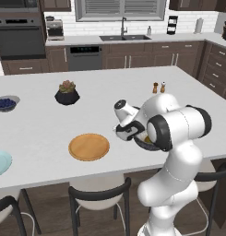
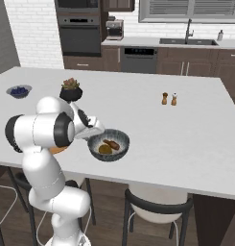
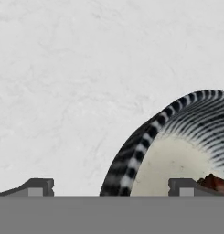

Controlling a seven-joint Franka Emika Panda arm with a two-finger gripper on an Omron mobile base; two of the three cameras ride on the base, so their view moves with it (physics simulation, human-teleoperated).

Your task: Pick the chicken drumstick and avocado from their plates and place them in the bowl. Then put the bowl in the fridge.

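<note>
- The bowl (image 2: 108,144) sits on the worktop (image 2: 186,134) near its front edge, with the drumstick (image 2: 111,144) and avocado (image 2: 105,149) already inside.
- We see the drumstick lying flat, long axis running diagonally, just behind the avocado.
- Our end effector (image 3: 111,187) has its fingers apart, straddling the bowl's rim.
- The tan plate (image 1: 89,146) sits bare.

White island counter (image 1: 40,138) — dark wood cabinets (image 1: 133,55), wall oven (image 1: 20,39), sink (image 1: 124,38) under a shuttered window (image 1: 121,9).
</note>
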